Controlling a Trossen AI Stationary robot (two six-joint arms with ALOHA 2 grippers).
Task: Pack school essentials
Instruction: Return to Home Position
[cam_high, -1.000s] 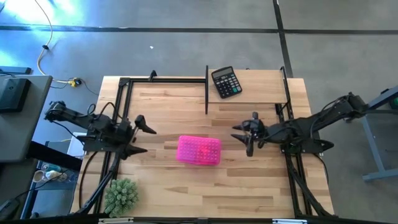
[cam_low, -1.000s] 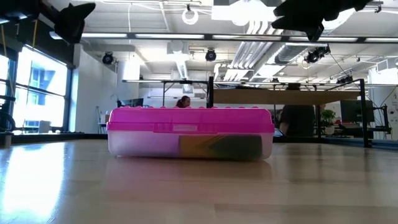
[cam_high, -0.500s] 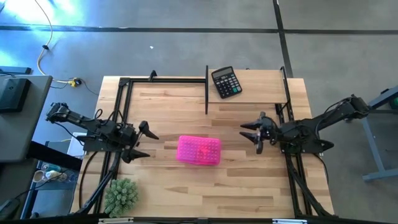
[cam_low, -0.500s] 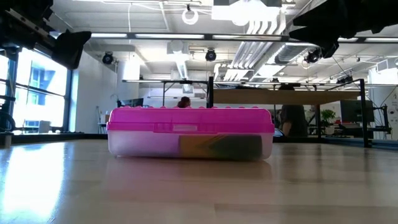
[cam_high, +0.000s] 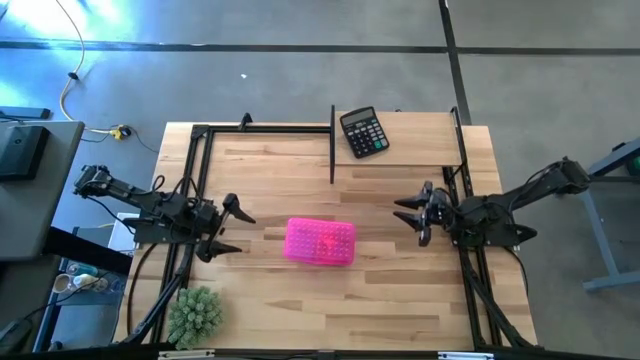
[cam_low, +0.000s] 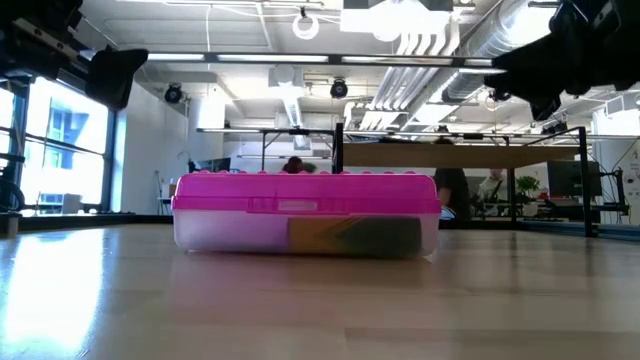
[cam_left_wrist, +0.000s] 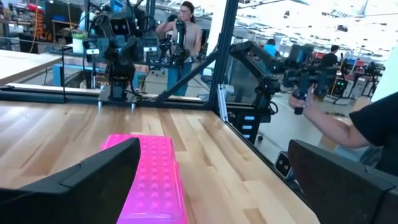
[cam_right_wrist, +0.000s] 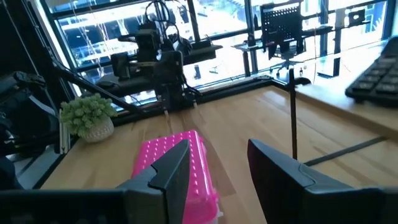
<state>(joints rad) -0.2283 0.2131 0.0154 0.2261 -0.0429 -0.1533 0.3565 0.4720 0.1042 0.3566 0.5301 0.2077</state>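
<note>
While you read the table from above with 12 o'clock at its far edge, the pink-lidded case lies flat near the middle of the table. Its long sides run from 9 to 3 o'clock. At table height you see its pink lid lying level on the clear base, closed. Behind the clear front wall you can make out the yellow-green crayon box, toward the case's right half in that view. The other school essentials cannot be picked out through the plastic.

Your left gripper hangs at 9 o'clock from the case, well apart from it and above the wood. Its jaws are spread wide with nothing between them. In the left wrist view its two dark fingers frame the case's end with a broad gap.

Your right gripper hangs at about 2 o'clock from the case, also well apart from it. Its jaws are parted too, more narrowly, and they are empty.

Off to about 1 o'clock from the case, near the far edge, sits the black calculator, tilted. A small green plant stands at the 7 o'clock corner. Beyond the table in the left wrist view, a person's arm in a dark sleeve reaches in, clear of both arms.
</note>
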